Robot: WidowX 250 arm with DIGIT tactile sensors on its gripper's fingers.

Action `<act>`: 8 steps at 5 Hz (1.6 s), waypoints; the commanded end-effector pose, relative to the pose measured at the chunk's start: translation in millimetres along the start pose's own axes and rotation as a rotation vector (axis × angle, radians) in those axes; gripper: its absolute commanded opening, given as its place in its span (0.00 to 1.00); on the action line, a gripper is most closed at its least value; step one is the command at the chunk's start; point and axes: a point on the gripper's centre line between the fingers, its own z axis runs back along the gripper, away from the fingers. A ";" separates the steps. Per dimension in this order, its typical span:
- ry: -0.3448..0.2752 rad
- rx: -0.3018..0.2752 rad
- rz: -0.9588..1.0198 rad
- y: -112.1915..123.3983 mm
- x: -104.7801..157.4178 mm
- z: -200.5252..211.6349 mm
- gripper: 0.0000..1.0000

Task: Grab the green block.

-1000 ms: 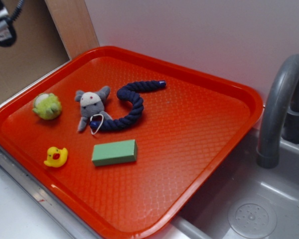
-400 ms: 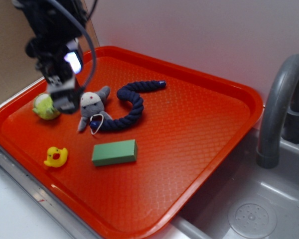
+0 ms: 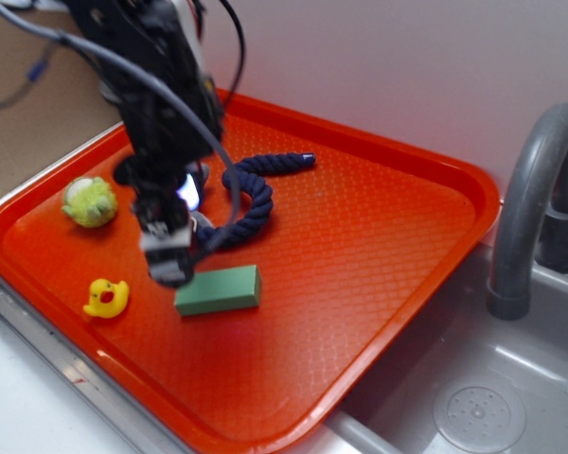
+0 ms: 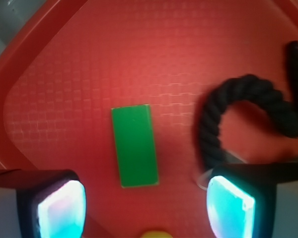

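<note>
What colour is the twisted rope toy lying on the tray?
Dark navy blue rope toy, clearest in the exterior view.

The exterior camera stands off the tray's near corner, raised, and looks down at a slant across the whole red tray toward the pale back wall, with the sink and grey faucet at its right edge. The wrist camera rides on the arm and looks almost straight down from close above, its two lit pads filling the lower corners. Both views share the green block, the dark rope and the tray floor around them.
</note>
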 end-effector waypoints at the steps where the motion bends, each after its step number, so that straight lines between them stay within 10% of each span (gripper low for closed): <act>1: 0.045 -0.016 -0.015 -11.5 -2.7 -20.2 1.00; 4: 0.174 -0.023 -0.010 -6.3 -1.3 -57.1 1.00; 5: 0.188 -0.009 -0.021 -10.9 1.9 -60.9 0.15; 6: 0.186 0.000 -0.018 -13.7 3.3 -56.7 0.00; 7: 0.103 -0.076 0.070 -4.0 -7.3 -38.4 0.00; 8: 0.073 -0.033 0.297 21.8 -31.0 -6.1 0.00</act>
